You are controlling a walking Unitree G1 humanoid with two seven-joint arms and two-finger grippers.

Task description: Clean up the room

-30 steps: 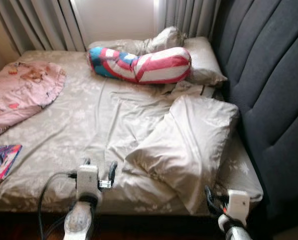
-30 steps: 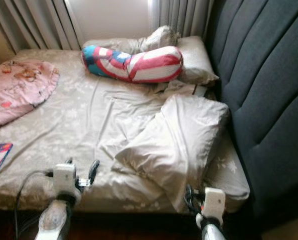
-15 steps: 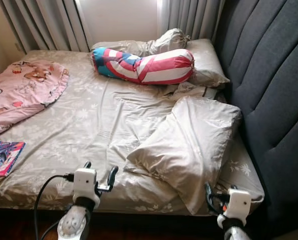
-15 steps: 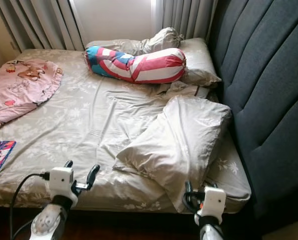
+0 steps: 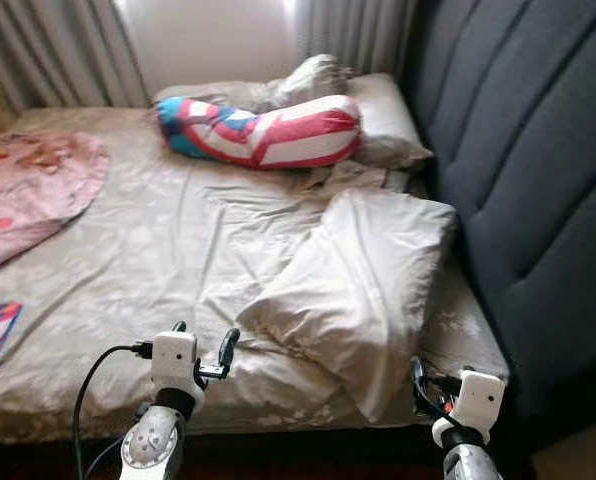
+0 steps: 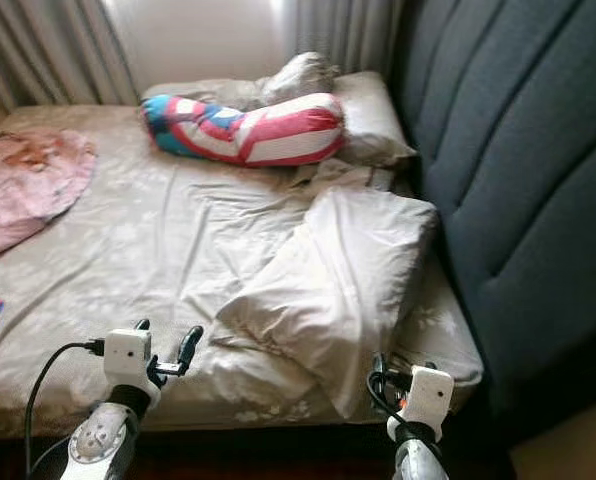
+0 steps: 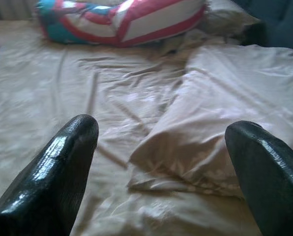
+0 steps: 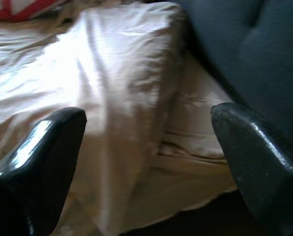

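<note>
Grippers (image 5: 200, 340) (image 5: 430, 385) spread-jawed at bed's (image 5: 128, 300) near edge, pillow (image 5: 358, 285) beyond

Grey curtains (image 5: 58, 50) hanging behind the bed, flanking a bright window (image 5: 203, 40). Dark padded headboard (image 5: 518, 170) running along the right side. Dark floor (image 6: 278, 455) showing below.

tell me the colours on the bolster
Red, white and blue-teal stripes on the bolster; clearest in the left eye view.
</note>
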